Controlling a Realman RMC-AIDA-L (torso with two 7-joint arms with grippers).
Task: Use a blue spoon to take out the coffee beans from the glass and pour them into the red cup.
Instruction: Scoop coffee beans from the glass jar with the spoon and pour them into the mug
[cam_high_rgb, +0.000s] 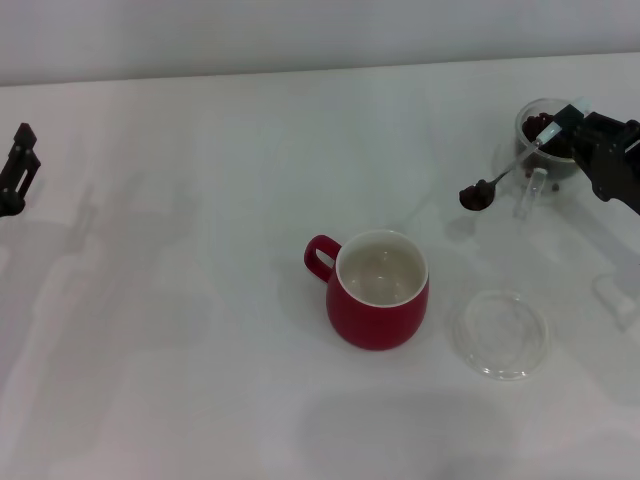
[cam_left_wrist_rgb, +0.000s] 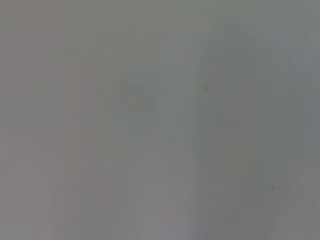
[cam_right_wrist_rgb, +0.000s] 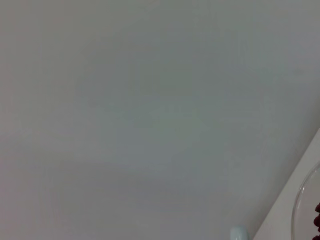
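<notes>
The red cup (cam_high_rgb: 378, 290) stands in the middle of the white table, its white inside empty, its handle towards the left. The glass (cam_high_rgb: 545, 135) with coffee beans (cam_high_rgb: 552, 133) stands at the far right. My right gripper (cam_high_rgb: 580, 125) is shut on the pale-blue handle of the blue spoon (cam_high_rgb: 500, 178). The spoon's bowl, loaded with dark beans (cam_high_rgb: 474, 196), hangs above the table to the left of the glass, well right of the red cup. The right wrist view shows only the glass rim (cam_right_wrist_rgb: 302, 200) and the handle tip (cam_right_wrist_rgb: 238, 233). My left gripper (cam_high_rgb: 18, 165) is parked at the left edge.
A flat clear glass saucer (cam_high_rgb: 500, 333) lies right of the red cup. A clear object (cam_high_rgb: 615, 297) lies at the right edge. The table's far edge runs along the top. The left wrist view shows only blank surface.
</notes>
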